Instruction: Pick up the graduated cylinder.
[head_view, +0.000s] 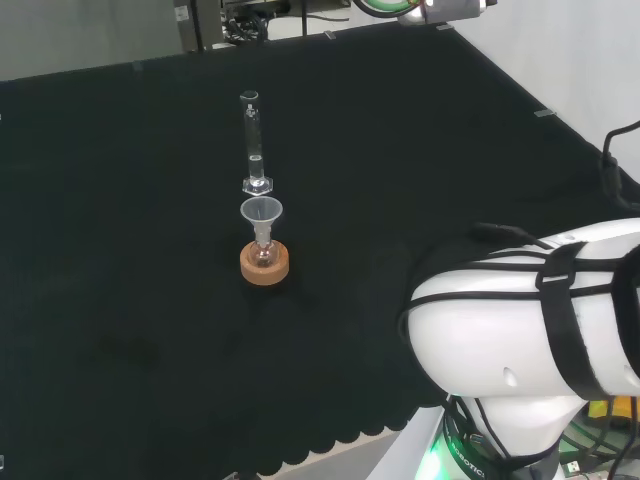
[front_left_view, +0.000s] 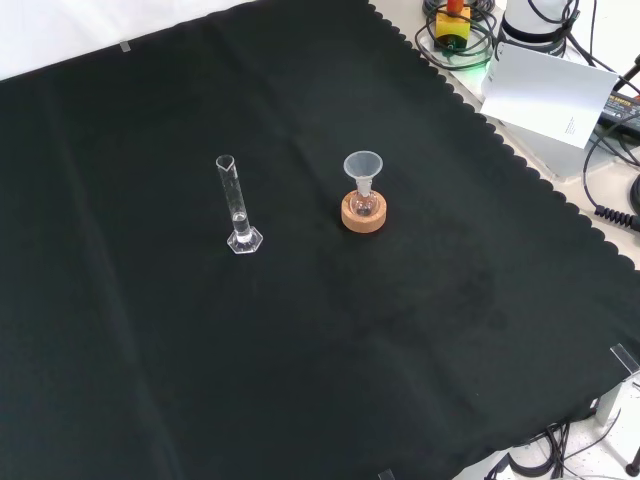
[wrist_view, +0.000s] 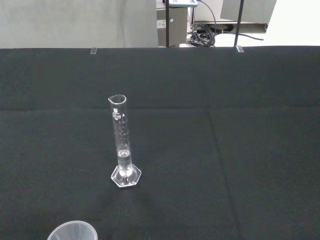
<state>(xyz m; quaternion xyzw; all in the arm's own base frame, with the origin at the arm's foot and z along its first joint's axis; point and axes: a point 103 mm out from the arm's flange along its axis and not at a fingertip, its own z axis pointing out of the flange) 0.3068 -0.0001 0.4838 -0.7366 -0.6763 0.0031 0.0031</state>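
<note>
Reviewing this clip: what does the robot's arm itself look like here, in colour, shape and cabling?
In the head view the arm is a big, rounded, glossy white link at the right. Thin black cables run along it, held by black straps wrapped round the link. Below it sits a darker joint ring with a green glow at the base.

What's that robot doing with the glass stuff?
Nothing is being held yet. The graduated cylinder stands upright and alone on the black cloth. Beside it, apart from it, a small flask with a funnel in its neck sits on a cork ring. The arm waits at the bench's edge.
</note>
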